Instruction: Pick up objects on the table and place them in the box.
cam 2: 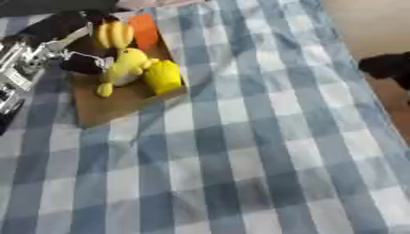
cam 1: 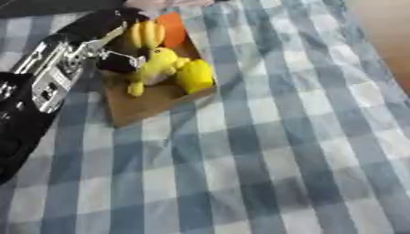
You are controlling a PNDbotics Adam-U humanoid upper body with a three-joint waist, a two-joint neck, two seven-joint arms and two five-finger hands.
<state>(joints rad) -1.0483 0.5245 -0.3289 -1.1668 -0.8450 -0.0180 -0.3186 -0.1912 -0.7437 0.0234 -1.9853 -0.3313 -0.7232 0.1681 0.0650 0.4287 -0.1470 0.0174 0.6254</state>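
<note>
A shallow brown cardboard box lies at the upper left of the checked cloth. In it are a bunch of bananas, an orange piece, a yellow plush toy and a yellow rounded thing. My left arm comes in from the left, and its black hand hangs over the box's left side, right against the plush toy. Whether it holds the toy is blurred. My right hand shows only in the right eye view, as a dark shape at the right edge, off the cloth.
The blue and white checked cloth covers the table in the middle and near parts. A bare tan surface runs along the upper right. Something pink lies just beyond the box at the far edge.
</note>
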